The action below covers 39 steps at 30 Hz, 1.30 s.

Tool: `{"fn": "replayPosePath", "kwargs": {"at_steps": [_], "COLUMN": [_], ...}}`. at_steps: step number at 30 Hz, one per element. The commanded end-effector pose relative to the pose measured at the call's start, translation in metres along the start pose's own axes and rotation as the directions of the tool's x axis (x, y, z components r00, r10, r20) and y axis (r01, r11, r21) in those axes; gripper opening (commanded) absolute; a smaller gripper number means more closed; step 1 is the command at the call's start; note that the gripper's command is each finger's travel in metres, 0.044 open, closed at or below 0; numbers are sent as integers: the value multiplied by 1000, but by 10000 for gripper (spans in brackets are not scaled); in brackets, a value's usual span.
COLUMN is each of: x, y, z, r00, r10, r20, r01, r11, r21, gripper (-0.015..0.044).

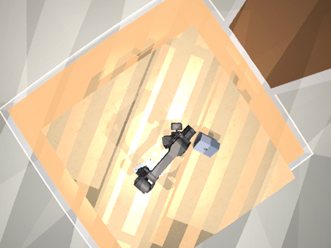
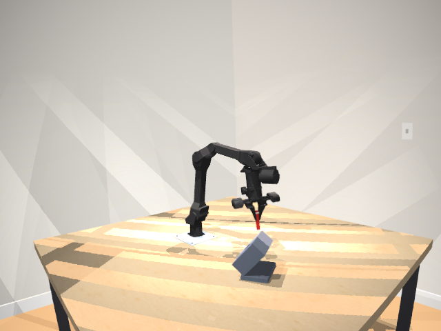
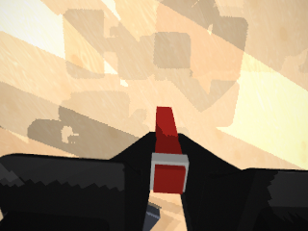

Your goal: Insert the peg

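Getting the peg off the surface is the part already done: the jaws are closed on it, and in the exterior view its red lower end hangs in the air beneath the fingertips. A pale band rings it near the top, and in the wrist view its end face looks square — flat sides, then, so its turn will matter as well as its place.

What is left is nearly all of the fitting. The sloped panel stands on its foot in front of the robot, its hole showing as a small dark spot from the top. The peg is apart from it and has not entered. In the exterior view the peg's lower end appears near the panel's upper edge, though how the two stand in depth I cannot tell.

The peg hangs close to upright, while the panel's face leans, so the next move likely calls for carrying it across to the face, tilting it to the hole's own direction and turning its flats to match. A corner catching on the rim would be the likeliest trouble. After that come the straight push to the bottom, the release and the backing away — none of them done.
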<state>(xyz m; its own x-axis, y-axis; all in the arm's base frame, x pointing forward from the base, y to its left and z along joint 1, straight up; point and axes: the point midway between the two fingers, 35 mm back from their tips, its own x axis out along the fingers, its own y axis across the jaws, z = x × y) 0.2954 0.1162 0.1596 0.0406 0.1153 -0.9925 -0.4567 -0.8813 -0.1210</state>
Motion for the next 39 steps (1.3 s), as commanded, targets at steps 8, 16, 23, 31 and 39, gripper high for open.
{"fn": "replayPosePath", "kwargs": {"at_steps": [8,16,23,31,39], "x": [0,-1,-3,-4,-6], "y": [6,11,16,21,27], "z": [-8,-16,-22,-29,-36], "r00": [999,997,995,992,987], "r10": [-40,-71,-98,-129,-160], "r20": [12,14,15,13,10], "r01": [39,70,96,127,157], "r11": [999,996,992,987,980], "r21": [30,54,76,99,122], "gripper": [0,0,0,0,0]}}
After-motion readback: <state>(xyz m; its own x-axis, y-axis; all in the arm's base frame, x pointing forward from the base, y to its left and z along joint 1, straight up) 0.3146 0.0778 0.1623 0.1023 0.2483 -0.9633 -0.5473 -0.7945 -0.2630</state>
